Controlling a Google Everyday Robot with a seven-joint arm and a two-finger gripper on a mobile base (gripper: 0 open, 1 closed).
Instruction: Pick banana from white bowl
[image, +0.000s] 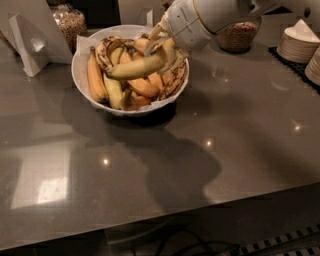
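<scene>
The white bowl (80, 75) stands at the back left of the grey counter, lined with white paper and full of bananas. My gripper (162, 50) reaches in from the upper right over the bowl's right half. It is shut on the banana (135, 67), a long yellow one with a greenish tinge, held nearly level just above the other fruit. Orange-yellow bananas (94, 77) and brown-spotted ones (175, 80) lie under and beside it in the bowl.
A white paper-napkin holder (27, 42) and a glass jar (70, 25) stand left of the bowl. A filled glass jar sits behind on the right. Stacks of small white bowls (300, 42) fill the far right. The counter's front edge runs along the bottom.
</scene>
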